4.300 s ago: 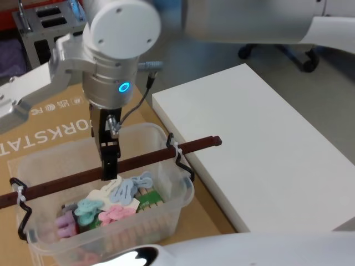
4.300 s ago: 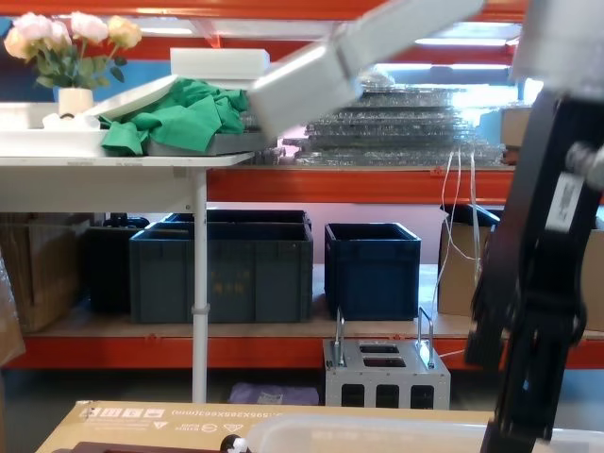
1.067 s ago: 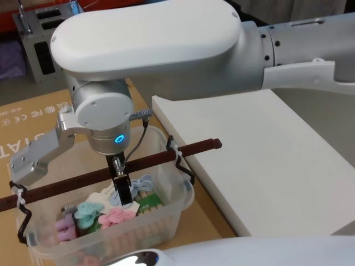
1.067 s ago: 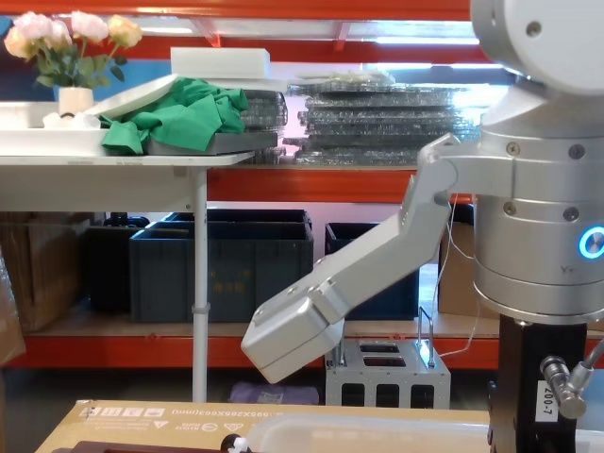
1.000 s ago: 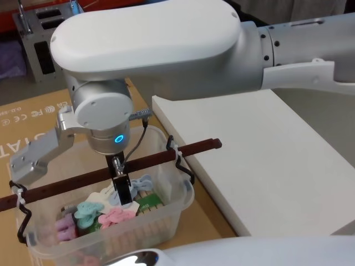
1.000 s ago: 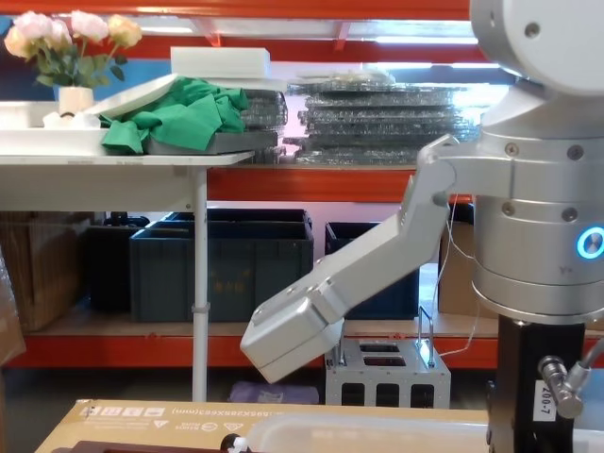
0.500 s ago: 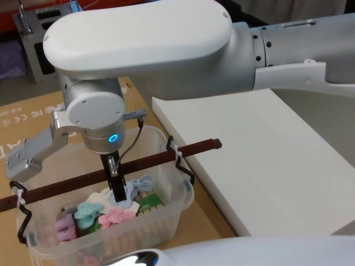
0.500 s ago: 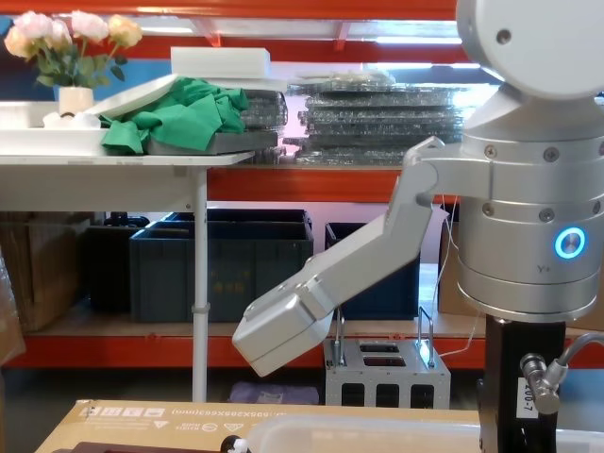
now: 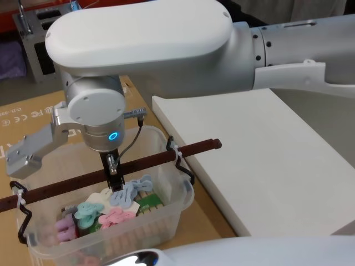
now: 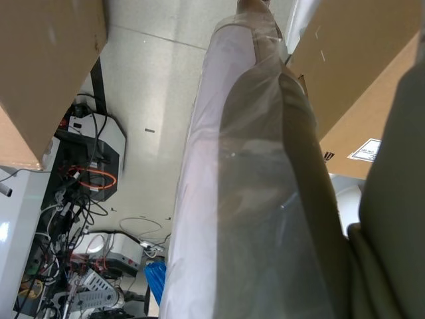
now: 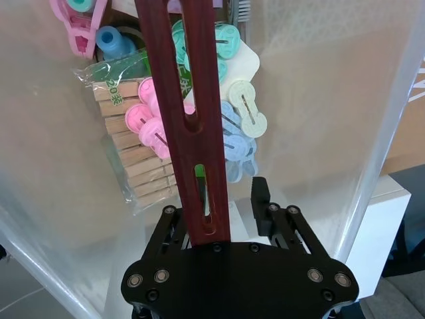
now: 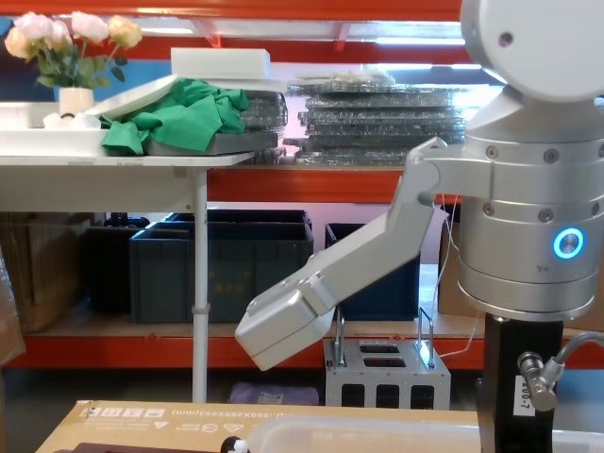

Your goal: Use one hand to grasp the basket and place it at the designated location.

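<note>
Right hand (image 9: 115, 185) hangs inside the basket (image 9: 187, 195), which sits on a carton (image 9: 44, 108) at near left, just beside the white bench (image 9: 266, 160). Its fingers (image 11: 260, 199) straddle the middle of the handle (image 9: 150, 161), parted, with a gap on one side and nothing gripped. The handle runs from near left to far right, crosswise to the fingers. Pegs (image 9: 111, 213) lie beneath. The robot's body cuts off the basket's near wall.

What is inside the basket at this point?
Plastic clothes pegs in pink, blue, teal and cream lie over a packet of wooden pegs. The right claw reaches in, straddling the handle bar. The basket floor beneath the pegs is covered.
</note>
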Available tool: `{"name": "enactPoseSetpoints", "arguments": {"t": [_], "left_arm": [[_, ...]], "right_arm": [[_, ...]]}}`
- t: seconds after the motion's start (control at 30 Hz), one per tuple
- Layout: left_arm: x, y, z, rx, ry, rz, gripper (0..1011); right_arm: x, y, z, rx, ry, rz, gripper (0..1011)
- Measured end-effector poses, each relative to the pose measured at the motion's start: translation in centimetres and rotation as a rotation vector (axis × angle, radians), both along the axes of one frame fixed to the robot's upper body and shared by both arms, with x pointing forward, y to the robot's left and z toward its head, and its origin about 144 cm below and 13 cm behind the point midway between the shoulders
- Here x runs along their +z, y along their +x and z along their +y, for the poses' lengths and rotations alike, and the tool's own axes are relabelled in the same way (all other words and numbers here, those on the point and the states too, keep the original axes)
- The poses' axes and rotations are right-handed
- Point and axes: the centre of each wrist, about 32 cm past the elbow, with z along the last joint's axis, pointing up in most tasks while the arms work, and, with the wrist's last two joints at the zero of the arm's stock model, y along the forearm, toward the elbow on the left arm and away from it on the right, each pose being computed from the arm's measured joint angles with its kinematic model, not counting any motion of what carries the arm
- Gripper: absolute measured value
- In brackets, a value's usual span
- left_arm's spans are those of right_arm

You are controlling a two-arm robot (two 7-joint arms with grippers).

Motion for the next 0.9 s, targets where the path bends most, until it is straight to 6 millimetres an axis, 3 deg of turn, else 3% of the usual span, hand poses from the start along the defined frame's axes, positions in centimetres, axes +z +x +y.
{"name": "enactPoseSetpoints", "arguments": {"t": [0.17, 0.7, 0.9], "left_arm": [[0.0, 0.0, 0.0, 0.000, 0.000, 0.000, 0], [0.0, 0.0, 0.0, 0.000, 0.000, 0.000, 0], [0.0, 0.0, 0.0, 0.000, 0.000, 0.000, 0]], "right_arm": [[0.0, 0.3, 0.0, -0.003, 0.003, 0.004, 278], [0.2, 0.4, -0.3, -0.003, 0.017, 0.004, 158], [1.0, 0.6, -1.0, -0.010, 0.035, 0.005, 32]]}}
